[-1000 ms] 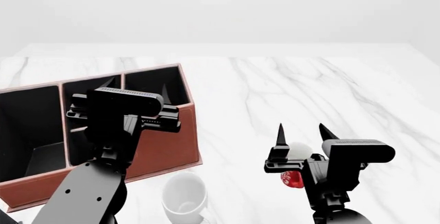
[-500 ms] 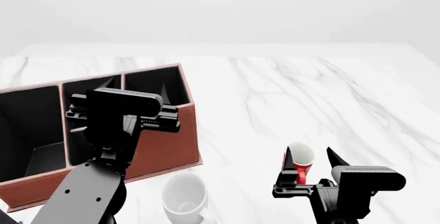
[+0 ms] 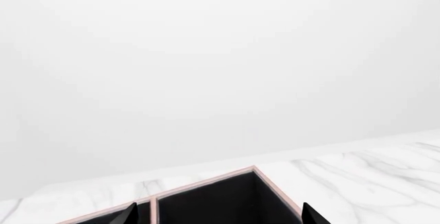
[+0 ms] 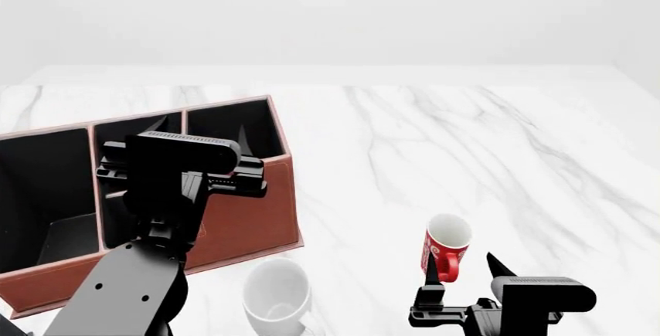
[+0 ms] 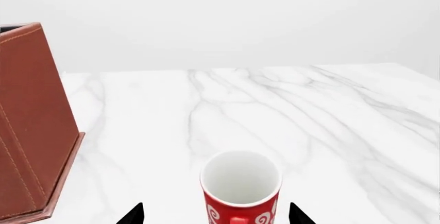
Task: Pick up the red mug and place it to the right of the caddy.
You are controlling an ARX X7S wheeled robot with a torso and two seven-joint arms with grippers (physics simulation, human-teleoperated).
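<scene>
The red mug (image 4: 446, 247) stands upright on the marble table (image 4: 495, 143), out in the open to the right of the caddy (image 4: 243, 224) and well apart from it. From the right wrist view the mug (image 5: 240, 188) shows its white inside and the swirl pattern on its side, with the handle facing the camera. The right gripper (image 4: 462, 283) sits low, just on the near side of the mug, its two fingers spread apart with nothing between them; they are not touching the mug. The left gripper (image 4: 201, 131) hangs over the caddy's rightmost compartment, fingers apart too and empty; the left wrist view shows only the tips and the black-lined compartments (image 3: 220, 203) below. A plain white mug (image 4: 277, 293) rests in front of the caddy's right corner.

As for progress, the mug already looks to be standing where the task wants it, right of the caddy, and released. What seems left is only for the right arm to draw clear without knocking it over.
</scene>
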